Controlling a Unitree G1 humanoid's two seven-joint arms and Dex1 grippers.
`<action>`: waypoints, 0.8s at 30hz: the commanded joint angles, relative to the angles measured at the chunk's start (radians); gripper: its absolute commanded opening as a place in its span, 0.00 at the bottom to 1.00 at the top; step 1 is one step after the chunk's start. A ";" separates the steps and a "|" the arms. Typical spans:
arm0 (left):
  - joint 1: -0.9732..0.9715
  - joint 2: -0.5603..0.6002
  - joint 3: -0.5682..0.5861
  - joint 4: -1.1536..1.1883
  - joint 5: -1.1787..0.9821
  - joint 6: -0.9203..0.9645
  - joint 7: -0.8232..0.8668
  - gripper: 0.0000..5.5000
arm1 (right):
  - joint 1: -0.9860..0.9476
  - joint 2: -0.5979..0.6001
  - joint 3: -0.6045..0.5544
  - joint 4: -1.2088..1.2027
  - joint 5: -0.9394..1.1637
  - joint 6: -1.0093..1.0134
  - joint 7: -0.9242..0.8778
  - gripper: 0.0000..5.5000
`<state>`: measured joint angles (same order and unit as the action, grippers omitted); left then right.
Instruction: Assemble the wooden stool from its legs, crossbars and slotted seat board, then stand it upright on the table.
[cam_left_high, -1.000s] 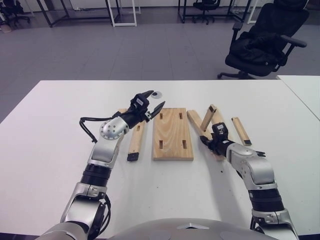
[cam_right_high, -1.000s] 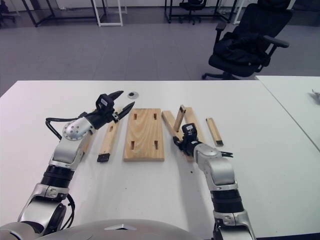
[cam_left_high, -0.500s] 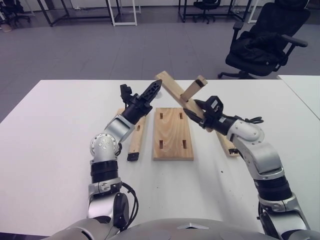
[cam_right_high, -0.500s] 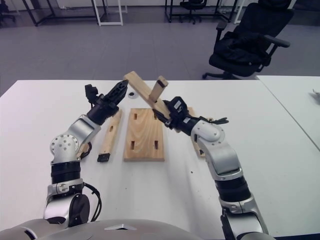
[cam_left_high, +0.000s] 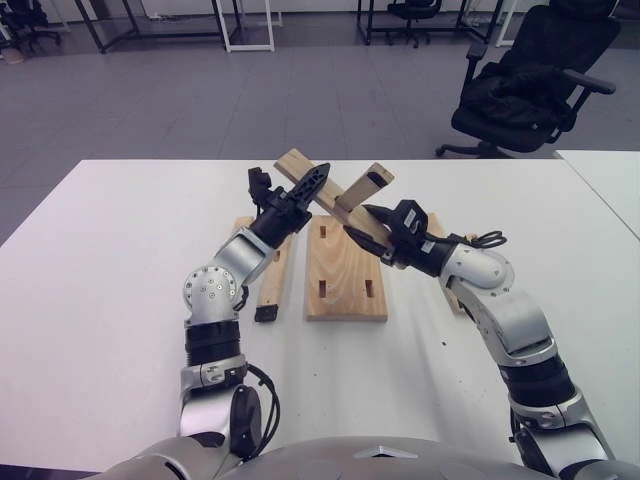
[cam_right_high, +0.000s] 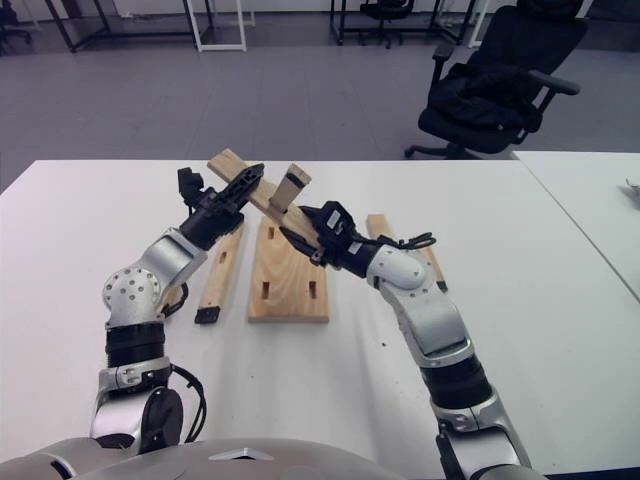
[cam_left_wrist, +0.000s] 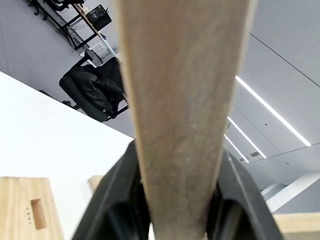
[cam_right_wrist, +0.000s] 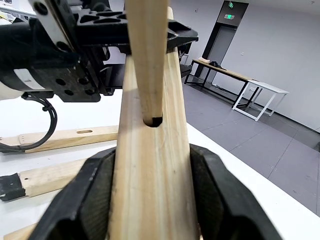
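A wooden leg (cam_left_high: 293, 164) with a short crossbar (cam_left_high: 366, 186) plugged into its slot hangs tilted over the far end of the slotted seat board (cam_left_high: 345, 275). My left gripper (cam_left_high: 310, 183) is shut on the leg's upper end; the left wrist view has the wood (cam_left_wrist: 180, 100) clamped between its fingers (cam_left_wrist: 117, 200). My right gripper (cam_left_high: 372, 228) is shut on the leg's lower part, just below the crossbar joint (cam_right_wrist: 152, 121). The seat board lies flat on the white table (cam_left_high: 100, 250).
Another leg (cam_left_high: 270, 285) lies on the table left of the board, under my left arm. Two more wooden pieces (cam_right_high: 378, 226) (cam_right_high: 432, 265) lie to the right, behind my right arm. A black office chair (cam_left_high: 530, 90) stands beyond the table's far right.
The leg with its crossbar has shifted left over the board. My left gripper, beside the leg's upper end before, is now shut on it.
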<state>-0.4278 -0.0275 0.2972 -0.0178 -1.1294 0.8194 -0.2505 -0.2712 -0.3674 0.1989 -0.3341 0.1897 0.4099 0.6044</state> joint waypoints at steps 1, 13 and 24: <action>0.047 -0.030 -0.004 -0.053 -0.001 -0.016 0.070 0.19 | -0.002 0.005 0.008 -0.017 -0.008 -0.031 -0.002 0.38; 0.367 -0.030 0.049 -0.595 -0.006 -0.063 0.523 0.19 | 0.211 -0.071 -0.107 -0.030 -0.069 -0.016 -0.104 0.72; 0.530 -0.020 -0.050 -0.631 0.219 -0.160 0.587 0.19 | 0.341 -0.095 -0.077 0.042 -0.189 -0.054 -0.162 0.72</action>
<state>0.0820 -0.0530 0.2675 -0.6599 -0.9394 0.6649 0.3312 0.0530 -0.4603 0.1163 -0.2912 0.0080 0.3669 0.4453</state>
